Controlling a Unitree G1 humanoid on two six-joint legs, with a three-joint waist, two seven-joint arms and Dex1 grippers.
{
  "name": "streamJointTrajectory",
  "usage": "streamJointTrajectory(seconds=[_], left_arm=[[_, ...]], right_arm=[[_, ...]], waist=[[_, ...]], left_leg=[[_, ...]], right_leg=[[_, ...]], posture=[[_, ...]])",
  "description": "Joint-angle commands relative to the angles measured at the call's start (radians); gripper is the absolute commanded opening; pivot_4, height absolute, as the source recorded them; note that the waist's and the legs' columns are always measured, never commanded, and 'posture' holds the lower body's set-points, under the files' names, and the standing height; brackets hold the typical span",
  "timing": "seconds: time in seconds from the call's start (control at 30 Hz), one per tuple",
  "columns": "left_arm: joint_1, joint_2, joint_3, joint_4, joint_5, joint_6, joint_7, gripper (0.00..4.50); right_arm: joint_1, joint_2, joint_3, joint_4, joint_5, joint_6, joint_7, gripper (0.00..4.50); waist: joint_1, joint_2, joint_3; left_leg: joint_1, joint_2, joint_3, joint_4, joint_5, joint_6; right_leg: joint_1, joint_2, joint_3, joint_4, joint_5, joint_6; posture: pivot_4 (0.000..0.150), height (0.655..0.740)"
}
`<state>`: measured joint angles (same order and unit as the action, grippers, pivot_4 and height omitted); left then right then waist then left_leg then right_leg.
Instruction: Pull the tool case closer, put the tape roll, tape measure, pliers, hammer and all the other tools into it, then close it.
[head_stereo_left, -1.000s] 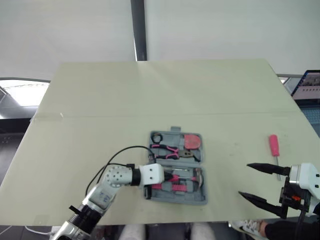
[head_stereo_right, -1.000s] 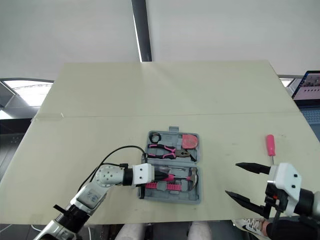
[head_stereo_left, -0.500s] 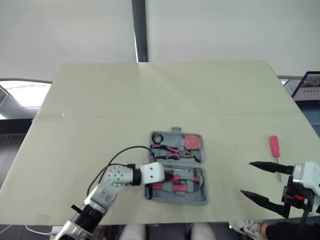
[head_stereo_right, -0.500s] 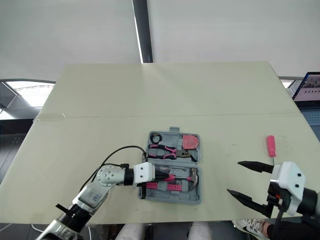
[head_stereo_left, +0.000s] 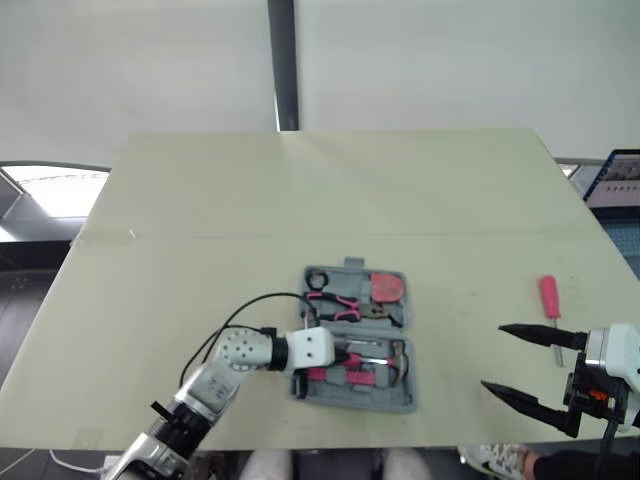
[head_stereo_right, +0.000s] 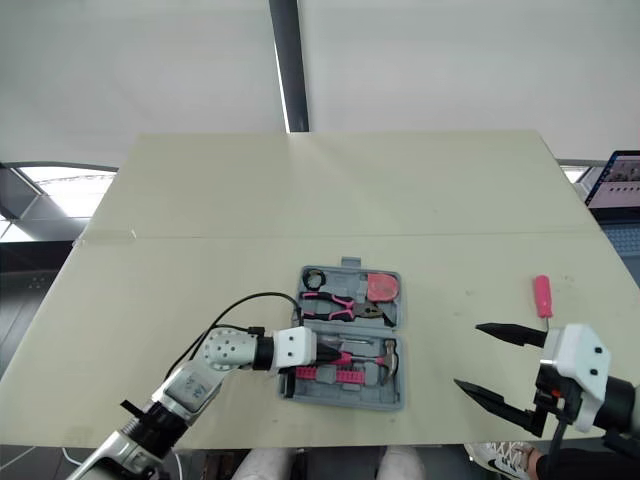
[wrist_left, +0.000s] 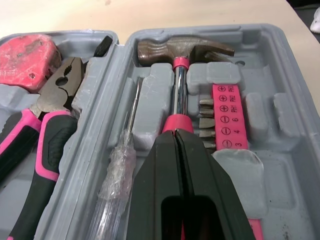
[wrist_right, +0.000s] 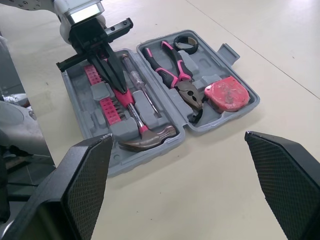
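Tool case (head_stereo_left: 352, 401) lower center, open, already holds tape roll (wrist_right: 186, 42), pliers (wrist_left: 55, 100), tape measure (wrist_left: 25, 55), hammer (wrist_left: 181, 75); left gripper (wrist_left: 176, 136) pinched closed over hammer, right gripper (head_stereo_left: 492, 357) spread wide lower right; pink screwdriver (head_stereo_left: 549, 297) mid-right not yet packed, lid unclosed.

Head stereo pair: both eyes look forward and down over the whole table (head_stereo_left: 200, 200), with the open tool case (head_stereo_left: 360, 402) central. The left wrist camera sits close over the case, facing along the hammer (wrist_left: 180, 50). The right wrist camera views the whole case from farther off.
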<state>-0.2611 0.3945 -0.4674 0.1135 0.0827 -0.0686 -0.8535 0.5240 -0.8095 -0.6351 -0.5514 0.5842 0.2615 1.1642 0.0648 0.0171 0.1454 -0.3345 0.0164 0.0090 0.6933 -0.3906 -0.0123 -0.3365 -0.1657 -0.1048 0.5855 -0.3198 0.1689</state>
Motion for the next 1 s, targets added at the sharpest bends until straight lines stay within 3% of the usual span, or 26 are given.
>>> streamJointTrajectory(seconds=[0.03, 0.23, 0.67, 0.8, 1.0], left_arm=[[0.045, 0.006, -0.068, 0.121, 0.076, 0.061, -0.005, 0.07], [0.07, -0.011, 0.0, 0.034, 0.005, 0.088, 0.022, 0.07], [0.256, 0.076, 0.442, -0.572, -0.464, 0.444, 0.057, 0.07], [0.331, 0.112, 0.534, -0.67, -0.517, 0.512, 0.102, 1.31], [0.628, 0.094, 0.694, -0.683, -0.492, 0.408, 0.146, 4.45]], right_arm=[[0.003, -0.009, -0.033, -0.032, 0.019, -0.003, 0.002, 4.5], [-0.013, -0.016, -0.022, -0.017, 0.014, -0.002, 0.006, 4.5], [-0.126, -0.005, 0.127, 0.049, -0.027, -0.021, -0.016, 4.5], [-0.139, 0.001, 0.159, 0.06, -0.037, -0.028, -0.018, 4.5], [-0.116, 0.043, 0.228, 0.074, -0.075, -0.06, -0.041, 4.5]], waist=[[0.002, 0.0, -0.004], [0.006, 0.0, -0.007], [-0.018, 0.0, 0.005], [-0.019, 0.0, 0.01], [-0.033, -0.002, 0.013]], left_leg=[[0.0, 0.0, 0.0, 0.0, 0.0, 0.0], [0.0, 0.0, 0.0, 0.0, 0.0, 0.0], [-0.002, 0.001, 0.0, -0.002, 0.0, 0.0], [-0.002, 0.001, 0.0, -0.002, 0.0, 0.0], [-0.001, 0.001, 0.001, -0.005, 0.0, -0.001]], right_leg=[[0.0, 0.0, 0.0, 0.0, 0.0, 0.0], [0.001, 0.0, 0.0, -0.001, 0.0, 0.0], [-0.003, 0.0, 0.0, -0.001, -0.001, -0.001], [-0.003, 0.0, 0.0, -0.001, -0.001, -0.001], [-0.004, 0.0, 0.0, -0.002, -0.001, -0.001]], posture=[[0.15, 0.7373], [0.15, 0.7373], [0.15, 0.7373], [0.15, 0.7373], [0.15, 0.7373]])
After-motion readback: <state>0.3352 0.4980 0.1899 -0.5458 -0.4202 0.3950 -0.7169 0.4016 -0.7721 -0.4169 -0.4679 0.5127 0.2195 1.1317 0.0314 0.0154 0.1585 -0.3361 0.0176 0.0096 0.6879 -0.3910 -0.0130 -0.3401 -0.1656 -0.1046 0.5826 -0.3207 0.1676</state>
